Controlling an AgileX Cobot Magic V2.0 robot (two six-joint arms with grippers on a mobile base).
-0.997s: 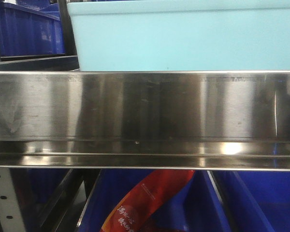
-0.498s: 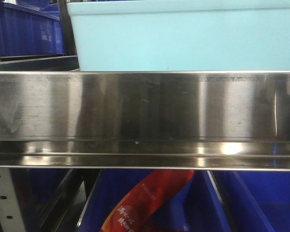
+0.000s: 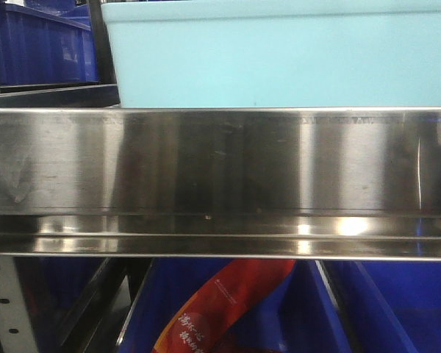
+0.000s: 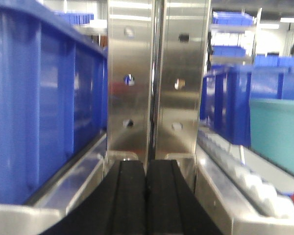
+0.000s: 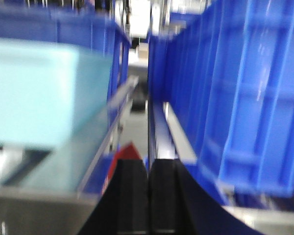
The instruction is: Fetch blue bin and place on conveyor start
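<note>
The blue bin (image 3: 279, 55), a light aqua tub with plain sides, stands on the shelf right behind the steel rail in the front view. It shows at the right edge of the left wrist view (image 4: 279, 132) and at the left of the right wrist view (image 5: 44, 93). My left gripper (image 4: 147, 169) is shut and empty, facing a steel shelf post, left of the bin. My right gripper (image 5: 148, 169) is shut and empty, to the right of the bin. The conveyor start is out of view.
A shiny steel shelf rail (image 3: 220, 176) spans the front view. Dark blue ribbed bins stand at the left (image 4: 34, 107) and right (image 5: 245, 93). A steel upright post (image 4: 157, 73) is just ahead of my left gripper. A red packet (image 3: 220, 305) lies in a bin below.
The view has barely shifted; the bin and the rail stand as before.
</note>
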